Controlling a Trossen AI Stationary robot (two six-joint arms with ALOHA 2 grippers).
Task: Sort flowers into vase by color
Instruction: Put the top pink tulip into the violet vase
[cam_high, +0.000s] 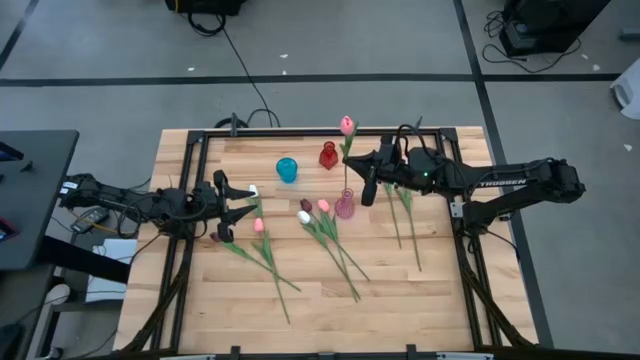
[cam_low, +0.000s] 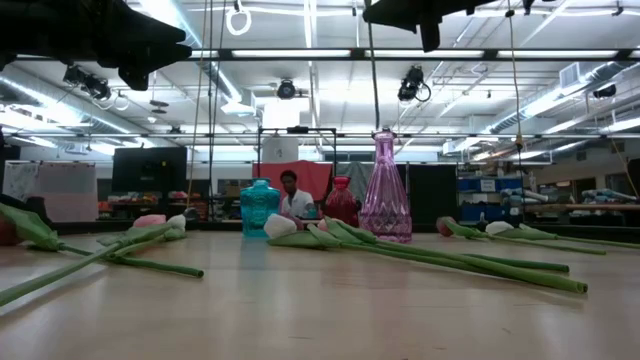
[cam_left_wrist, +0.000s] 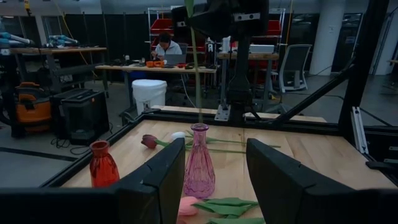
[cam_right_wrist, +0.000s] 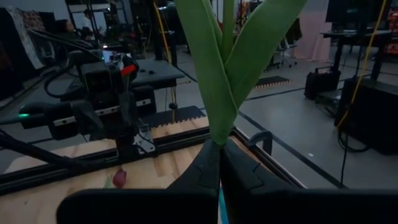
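Observation:
My right gripper (cam_high: 353, 163) is shut on a pink tulip (cam_high: 347, 125) that stands upright over the pink glass vase (cam_high: 344, 205). The tulip's thin stem (cam_left_wrist: 198, 74) runs down into the vase's mouth (cam_left_wrist: 199, 127). At the table's left, my left gripper (cam_high: 246, 207) is open and level, facing the vase (cam_left_wrist: 199, 168), with nothing between its fingers. Other flowers lie flat on the wood: white, pink and maroon heads (cam_high: 310, 210) beside the pink vase, several (cam_high: 258, 226) near my left gripper, and stems (cam_high: 405, 215) under my right arm. My right gripper pinches the tulip between its two fingers at the base of the green leaves (cam_right_wrist: 217, 134), which fan out above the fingers. The fingers come in level from the table's right and lie across the stem. The tulip hangs upright, its lower end in the pink vase's mouth (cam_left_wrist: 199, 127).
A blue vase (cam_high: 287, 169) and a red vase (cam_high: 328, 155) stand behind the pink one near the far edge. A black frame (cam_high: 300, 132) rims the table. A person (cam_low: 292, 195) sits in the room beyond. A strip of wood along the near edge is bare.

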